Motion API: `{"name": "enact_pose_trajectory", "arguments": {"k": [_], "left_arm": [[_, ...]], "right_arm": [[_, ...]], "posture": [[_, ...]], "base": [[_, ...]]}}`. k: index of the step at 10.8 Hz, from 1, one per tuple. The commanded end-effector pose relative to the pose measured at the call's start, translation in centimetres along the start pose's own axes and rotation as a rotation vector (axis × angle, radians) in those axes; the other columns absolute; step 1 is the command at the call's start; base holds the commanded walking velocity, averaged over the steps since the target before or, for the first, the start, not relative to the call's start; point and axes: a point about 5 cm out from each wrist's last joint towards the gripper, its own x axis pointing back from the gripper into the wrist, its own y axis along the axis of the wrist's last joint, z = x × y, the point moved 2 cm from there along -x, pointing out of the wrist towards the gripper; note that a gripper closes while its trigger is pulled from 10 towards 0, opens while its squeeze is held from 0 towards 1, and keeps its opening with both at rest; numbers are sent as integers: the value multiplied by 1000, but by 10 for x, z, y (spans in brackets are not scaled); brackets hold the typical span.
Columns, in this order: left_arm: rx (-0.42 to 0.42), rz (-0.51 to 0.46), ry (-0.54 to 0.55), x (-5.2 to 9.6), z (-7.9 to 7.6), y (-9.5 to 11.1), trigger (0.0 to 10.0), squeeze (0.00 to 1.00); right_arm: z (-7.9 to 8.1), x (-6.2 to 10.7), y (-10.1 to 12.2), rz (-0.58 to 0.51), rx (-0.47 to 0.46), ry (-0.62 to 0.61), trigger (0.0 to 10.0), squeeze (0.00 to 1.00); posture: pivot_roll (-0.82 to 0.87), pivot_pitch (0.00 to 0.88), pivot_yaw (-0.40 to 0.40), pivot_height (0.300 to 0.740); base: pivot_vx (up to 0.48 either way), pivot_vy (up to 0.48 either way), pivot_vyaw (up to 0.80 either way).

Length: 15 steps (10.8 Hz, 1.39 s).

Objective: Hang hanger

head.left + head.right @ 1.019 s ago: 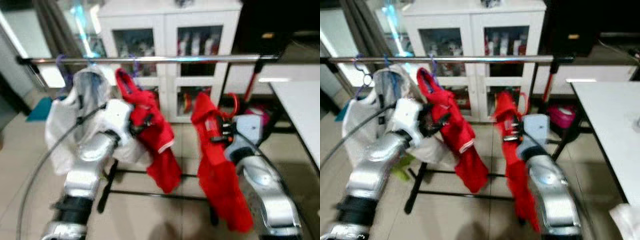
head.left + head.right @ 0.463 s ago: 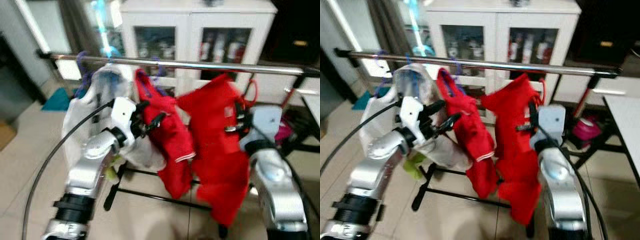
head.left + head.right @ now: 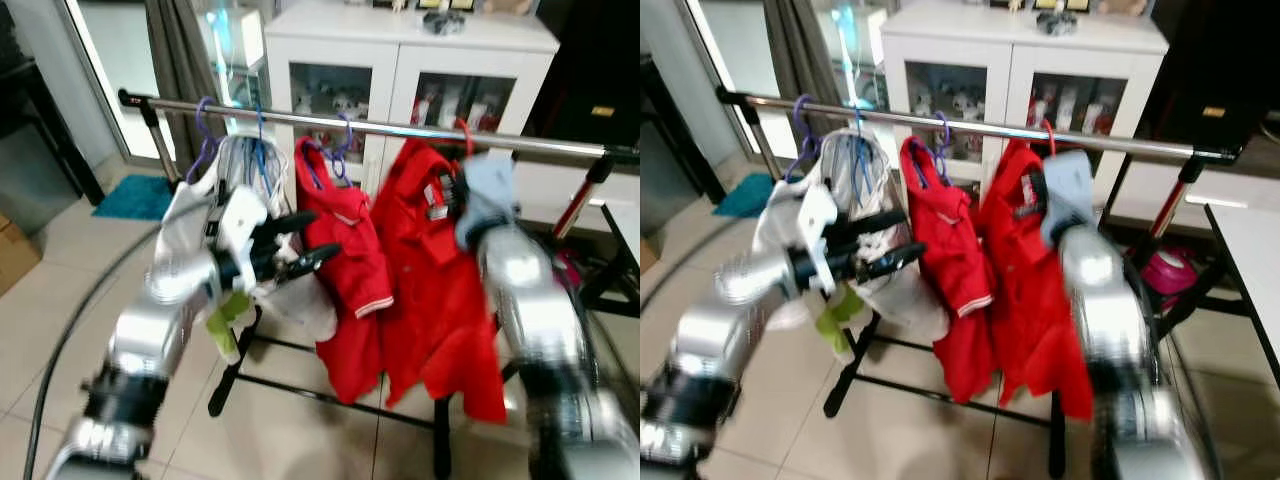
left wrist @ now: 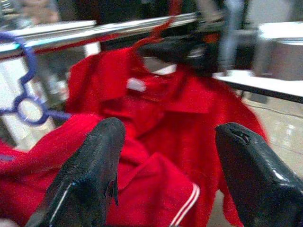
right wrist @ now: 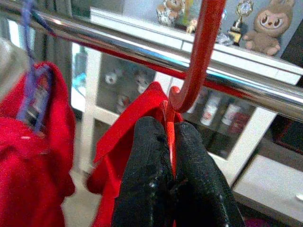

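Note:
A steel rail [image 3: 400,127] crosses the view at chest height. My right gripper [image 5: 171,156] is shut on the neck of a red hanger [image 5: 201,52], held up at the rail; its hook [image 3: 463,128] is level with the bar, and I cannot tell whether it rests on it. A red shirt [image 3: 430,290] hangs from that hanger. My left gripper [image 3: 300,257] is open, its fingers [image 4: 90,175] spread beside another red shirt [image 3: 345,260] that hangs on a purple hanger [image 3: 335,150]. A white garment [image 3: 215,190] hangs further left.
A white glass-door cabinet [image 3: 410,60] stands behind the rack. The rack's black base bars [image 3: 300,390] lie on the tiled floor. A teal mat [image 3: 135,197] lies at the left, a curtain [image 3: 180,60] hangs behind, and a pink object [image 3: 1165,270] sits by the rack's right leg.
My right arm has moved the red hanger and its shirt from just in front of the rail to the bar. The camera has also shifted. My left gripper stays open by the hung shirt.

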Motion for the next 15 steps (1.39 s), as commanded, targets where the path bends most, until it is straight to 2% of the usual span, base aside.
{"name": "enact_pose_trajectory", "arguments": {"k": [1, 3, 4, 5, 6, 8, 10, 11, 13, 14, 15], "left_arm": [[-9, 5, -30, -1, -1, 4, 10000, 0], [-13, 4, -78, 0, -4, 10, 10000, 0], [-12, 9, -97, 0, -6, 10, 10000, 0], [-12, 12, -115, 2, -8, 11, 10000, 0], [-12, 6, -122, 4, -9, 13, 10000, 0], [-9, 4, -121, 5, -9, 14, 10000, 0], [-14, 3, -118, 4, -7, 15, 10000, 0], [-24, -2, -101, 1, -4, 16, 10000, 0], [-61, 25, 35, 2, 11, 12, 10000, 0], [-65, 3, 164, 7, 23, 12, 10000, 0], [-63, -12, 205, 10, 25, 12, 10000, 0]], "right_arm": [[-4, -8, 5, -3, 7, -12, 10000, 0], [-22, -32, 13, 46, -25, -76, 10000, 0], [-27, -37, 12, 83, -35, -93, 10000, 0], [-30, -41, 0, 176, -20, -90, 10000, 0], [-28, -38, -20, 265, -27, -72, 10000, 0], [-18, -32, -46, 364, -23, -18, 10000, 0], [-19, -28, -56, 381, -56, -23, 10000, 0], [-26, -31, -43, 272, -141, -47, 10000, 1000], [-32, -32, -26, 127, -167, -38, 10000, 1000], [-36, -25, -11, 13, -163, -35, 10000, 1000], [-35, -19, -5, -42, -184, -7, 10000, 1000]], "posture": [[-195, 0, 25, 740], [-186, 0, 27, 740], [-180, 0, 23, 740], [-174, 0, 14, 740], [-170, 0, 9, 740], [-172, 0, 11, 740], [-179, 0, 24, 740], [-181, 0, 32, 740], [-182, 0, 45, 740], [-185, 0, 51, 740], [-186, 0, 56, 740]], "base": [[0, 0, 0], [0, 0, 0], [0, 0, 0], [0, 0, 0], [0, 0, 0], [0, 0, 0], [0, 0, 0], [0, 0, 0], [0, 0, 0], [0, 0, 0], [0, 0, 0]]}}
